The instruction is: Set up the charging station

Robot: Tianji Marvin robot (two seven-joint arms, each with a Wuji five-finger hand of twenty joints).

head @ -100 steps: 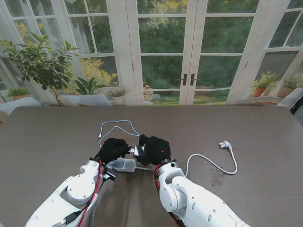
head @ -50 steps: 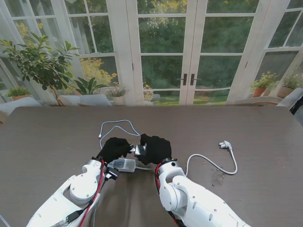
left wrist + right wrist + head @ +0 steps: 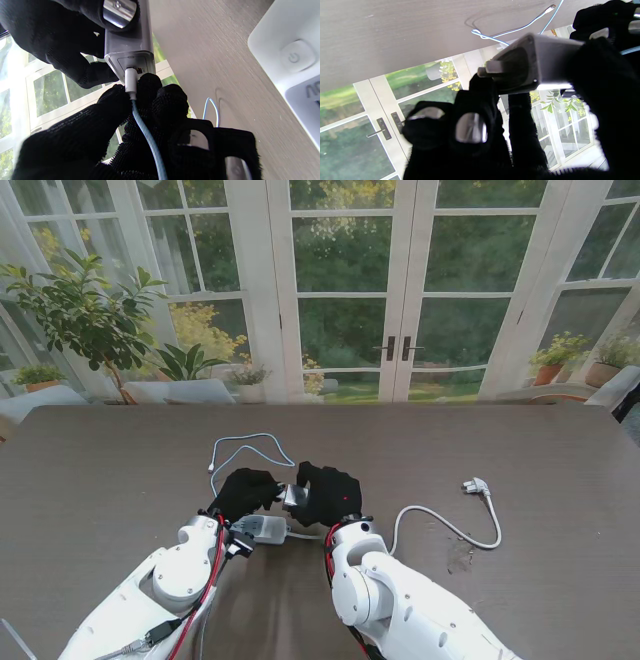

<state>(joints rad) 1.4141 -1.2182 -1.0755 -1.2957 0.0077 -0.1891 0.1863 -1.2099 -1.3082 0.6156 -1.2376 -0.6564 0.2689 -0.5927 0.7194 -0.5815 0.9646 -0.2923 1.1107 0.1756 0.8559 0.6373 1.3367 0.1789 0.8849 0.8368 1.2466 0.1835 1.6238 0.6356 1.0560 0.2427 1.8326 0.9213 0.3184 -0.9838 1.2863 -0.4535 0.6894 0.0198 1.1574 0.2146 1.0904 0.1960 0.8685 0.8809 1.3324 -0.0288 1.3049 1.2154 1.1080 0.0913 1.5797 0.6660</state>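
Plug (image 3: pixel 130 81) sits in the charger's (image 3: pixel 128 50) port, pinched by your left hand (image 3: pixel 243 492); right hand (image 3: pixel 328 493) clamps the charger at 3 o'clock, its long axis running hand to hand.

Grey charger block (image 3: pixel 128 47) held off the table — blue cable (image 3: pixel 147 140) plugged in.

Black gloves on left hand (image 3: pixel 245 492) and right hand (image 3: pixel 327 493). Silver-grey charger (image 3: pixel 128 37) with white plug (image 3: pixel 130 82), pale blue braided cable (image 3: pixel 147 136). White power strip (image 3: pixel 290 62) near left hand, grey button. Dark brown wood-grain table (image 3: pixel 100 470). White cord (image 3: pixel 450 525) at 3 o'clock. White arms, red wiring.
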